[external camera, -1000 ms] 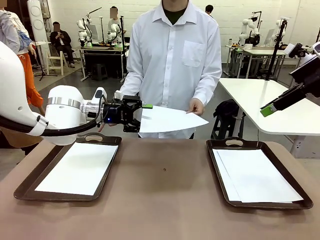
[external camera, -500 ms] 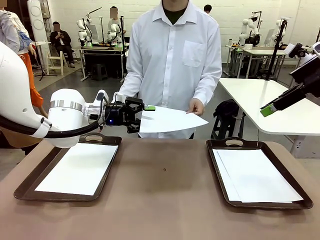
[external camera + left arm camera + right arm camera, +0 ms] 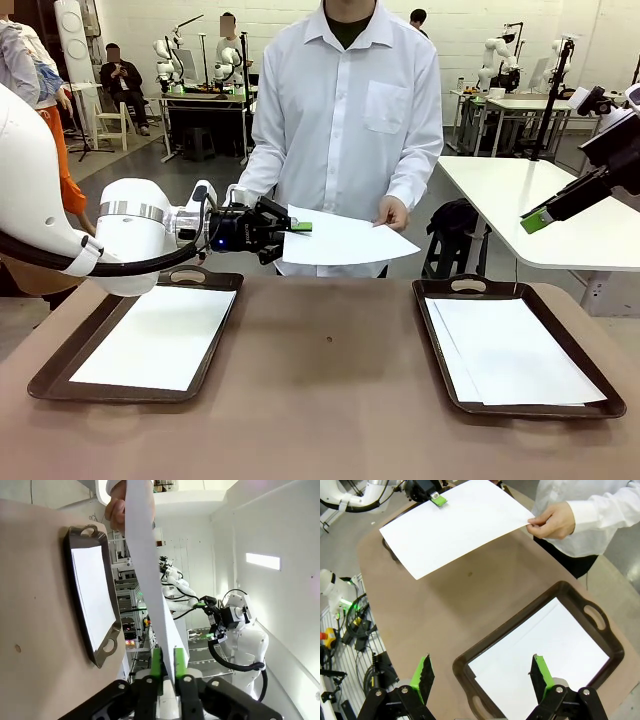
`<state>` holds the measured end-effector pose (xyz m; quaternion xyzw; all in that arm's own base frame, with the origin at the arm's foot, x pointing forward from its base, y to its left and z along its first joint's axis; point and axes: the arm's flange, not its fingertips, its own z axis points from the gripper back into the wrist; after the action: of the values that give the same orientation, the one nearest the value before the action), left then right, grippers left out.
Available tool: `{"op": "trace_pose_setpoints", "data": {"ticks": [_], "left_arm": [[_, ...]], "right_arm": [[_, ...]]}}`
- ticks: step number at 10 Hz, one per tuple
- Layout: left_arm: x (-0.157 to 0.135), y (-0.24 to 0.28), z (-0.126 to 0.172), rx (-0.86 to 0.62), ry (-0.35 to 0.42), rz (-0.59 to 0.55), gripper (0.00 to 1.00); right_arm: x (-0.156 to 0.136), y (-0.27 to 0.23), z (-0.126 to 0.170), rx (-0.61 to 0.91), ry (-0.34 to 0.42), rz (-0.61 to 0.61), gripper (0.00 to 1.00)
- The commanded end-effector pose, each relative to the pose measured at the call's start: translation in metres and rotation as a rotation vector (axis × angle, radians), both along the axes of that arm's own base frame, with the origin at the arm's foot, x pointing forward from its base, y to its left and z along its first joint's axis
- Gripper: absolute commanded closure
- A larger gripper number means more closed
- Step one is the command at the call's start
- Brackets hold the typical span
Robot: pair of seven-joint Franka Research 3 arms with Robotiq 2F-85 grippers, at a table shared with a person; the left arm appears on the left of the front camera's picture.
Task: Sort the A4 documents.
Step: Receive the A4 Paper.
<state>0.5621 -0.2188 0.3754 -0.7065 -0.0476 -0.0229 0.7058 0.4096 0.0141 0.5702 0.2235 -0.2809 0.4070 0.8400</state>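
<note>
Above the far edge of the counter (image 3: 330,400), a single A4 sheet (image 3: 345,240) hangs in the air between two holders: the left end effector (image 3: 298,227) is pressed together on the sheet's near-left edge, green pads pinching it, while the person's hand (image 3: 393,213) holds the opposite corner. The sheet's long axis runs roughly front to back, towards the person, and it lies flat, slightly sagging. Directly below and to the left sits the left tray (image 3: 60,375) with one sheet in it; the right tray (image 3: 600,395) holds a small stack, well apart from the held sheet. By my reading, the handover turns on the person letting go, since the left arm is the nearer one and already has its grip. The right end effector (image 3: 481,677) is spread wide, hovering high over the right tray and holding nothing. From the left wrist, the sheet shows edge-on, rising from between the pads; the right wrist view instead shows its full face and the person's fingers pinching the corner.
</note>
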Motion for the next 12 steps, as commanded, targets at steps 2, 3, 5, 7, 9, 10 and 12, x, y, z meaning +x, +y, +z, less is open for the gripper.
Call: {"op": "trace_pose_setpoints", "data": {"ticks": [2,3,5,7,9,10,12], "left_arm": [[0.004,-0.003,0.002,-0.040,-0.005,0.022,1.00],[0.004,-0.003,0.002,-0.042,-0.001,0.019,1.00],[0.002,-0.002,0.002,-0.034,-0.025,0.015,1.00],[-0.007,0.000,0.015,0.011,-0.085,-0.034,1.00],[0.000,-0.001,0.002,-0.011,-0.014,0.004,1.00],[0.000,-0.001,0.002,-0.011,-0.014,0.004,1.00],[0.000,-0.001,0.002,-0.011,-0.014,0.004,1.00]], "right_arm": [[0.001,0.000,-0.001,0.029,-0.001,0.013,0.00],[0.001,0.000,-0.001,0.029,-0.001,0.013,0.00],[0.001,0.000,-0.001,0.029,-0.001,0.013,0.00],[0.001,0.000,-0.001,0.029,-0.001,0.013,0.00],[0.001,0.000,-0.001,0.029,-0.001,0.013,0.00],[0.001,0.000,-0.001,0.029,-0.001,0.013,0.00],[0.001,0.000,-0.001,0.029,-0.001,0.013,0.00]]}}
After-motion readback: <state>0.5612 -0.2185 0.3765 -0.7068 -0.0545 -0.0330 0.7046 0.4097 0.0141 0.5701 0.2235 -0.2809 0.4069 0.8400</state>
